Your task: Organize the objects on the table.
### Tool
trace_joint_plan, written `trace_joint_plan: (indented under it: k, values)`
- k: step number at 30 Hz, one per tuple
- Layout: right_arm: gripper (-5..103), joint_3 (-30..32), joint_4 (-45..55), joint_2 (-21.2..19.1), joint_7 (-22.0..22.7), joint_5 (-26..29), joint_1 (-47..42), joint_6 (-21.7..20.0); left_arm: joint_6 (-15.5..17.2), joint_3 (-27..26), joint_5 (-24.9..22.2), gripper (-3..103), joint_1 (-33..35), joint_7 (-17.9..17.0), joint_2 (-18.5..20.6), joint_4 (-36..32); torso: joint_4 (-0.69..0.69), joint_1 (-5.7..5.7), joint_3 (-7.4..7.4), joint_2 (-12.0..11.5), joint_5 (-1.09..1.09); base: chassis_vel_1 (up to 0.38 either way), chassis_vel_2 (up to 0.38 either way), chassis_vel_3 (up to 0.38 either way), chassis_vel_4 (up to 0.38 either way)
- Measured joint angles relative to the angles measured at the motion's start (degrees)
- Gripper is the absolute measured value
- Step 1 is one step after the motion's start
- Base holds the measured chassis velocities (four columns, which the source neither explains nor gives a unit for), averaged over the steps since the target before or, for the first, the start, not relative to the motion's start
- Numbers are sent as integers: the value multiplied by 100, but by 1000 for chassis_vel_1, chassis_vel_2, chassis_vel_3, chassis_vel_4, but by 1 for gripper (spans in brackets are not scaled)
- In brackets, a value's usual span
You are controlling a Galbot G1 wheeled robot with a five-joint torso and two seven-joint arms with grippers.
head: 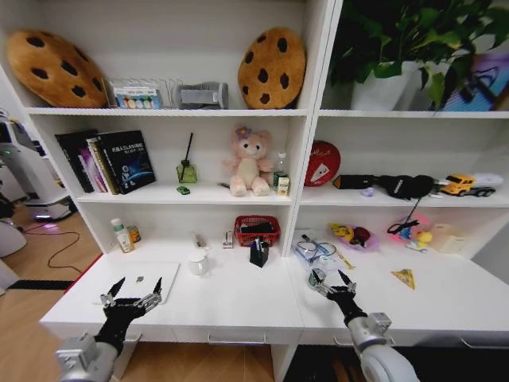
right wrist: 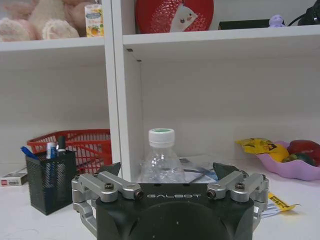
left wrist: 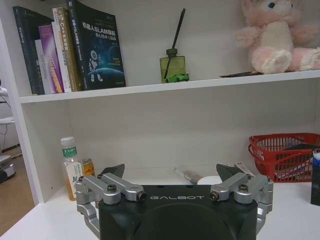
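A slim silver laptop [head: 163,273] lies closed at the left end of the white table [head: 238,301]. My left gripper [head: 136,290] hovers open over the laptop's near edge. The black mesh pen holder [head: 258,253] stands mid-table with blue and black pens [right wrist: 51,149] in it. A tiny green toy car [left wrist: 177,77] sits on the shelf above, beside a green diffuser bottle [left wrist: 172,67]. My right gripper [head: 332,280] is open right of centre, with a clear plastic bottle [right wrist: 161,159] just ahead of its fingers.
A white mug [head: 198,264] and a red mesh basket [head: 256,229] stand near the pen holder. Small bottles [head: 122,235] sit at the back left. A purple bowl [right wrist: 295,167] and loose small items lie to the right. Shelf boards overhang the table's back.
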Motion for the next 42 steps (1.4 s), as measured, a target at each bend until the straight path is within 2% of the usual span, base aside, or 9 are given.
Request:
trace_joint_plan:
  k: [15,17,20,21,23,29,38,39,42]
  values:
    - [101,-653,-954,-102,-114,-13,1042,-160,0,0,0,100,0,0,0,0,0,0,0,0,0,0,0,0,0]
    - [91,-735,-1039,-93,-118,-6,1124,-196,0,0,0,100,0,0,0,0,1,0,0,0,0,0,0,0,0]
    - [86,-757,-1068,-88,-128,-5,1145,-197,0,0,0,100,0,0,0,0,0,0,0,0,0,0,0,0,0]
    - [75,-760,-1070,-88,-133,-4,1146,-197,0,0,0,100,0,0,0,0,0,0,0,0,0,0,0,0,0]
    - [75,-760,-1070,-88,-134,-3,1142,-197,0,0,0,100,0,0,0,0,0,0,0,0,0,0,0,0,0]
    - [48,-660,-907,-106,-170,38,983,-209,0,0,0,100,0,0,0,0,0,0,0,1,0,0,0,0,0]
    - [30,-193,22,-153,-163,164,185,-298,0,1,0,100,0,0,0,0,0,0,-1,1,0,0,0,0,0]
    - [27,-25,398,-125,-153,174,-187,-298,0,1,0,100,0,0,0,0,1,0,-1,1,-1,0,0,0,0]
    - [27,209,929,-9,-191,147,-825,-252,0,1,0,100,0,0,0,0,0,-1,-1,1,-1,0,0,0,0]
